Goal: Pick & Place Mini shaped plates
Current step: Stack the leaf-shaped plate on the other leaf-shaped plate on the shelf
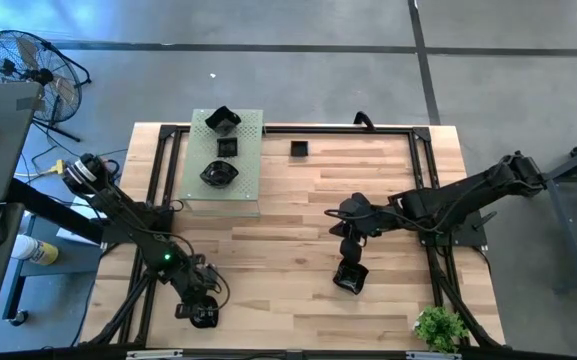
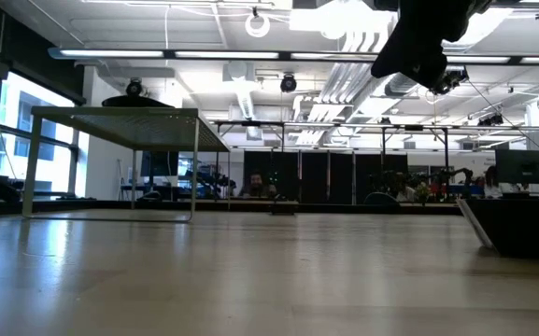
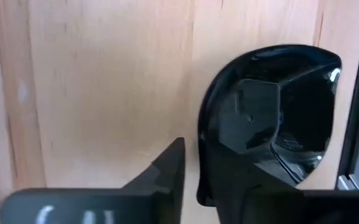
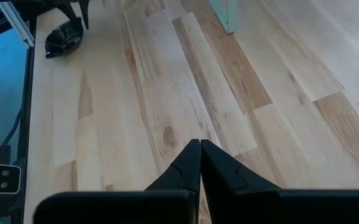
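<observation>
Two arms [image 1: 158,245], wood table [image 1: 298,215], lab bkgd

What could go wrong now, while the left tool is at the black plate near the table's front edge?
1. The glossy black plate lies close to the table's front edge, so a push from the left tool might slide it off.
2. Only one finger shows clearly beside the plate's rim; an off-centre pinch may tip it or let it slip.
3. The right tool hangs shut over bare wood, so it cannot help.
</observation>
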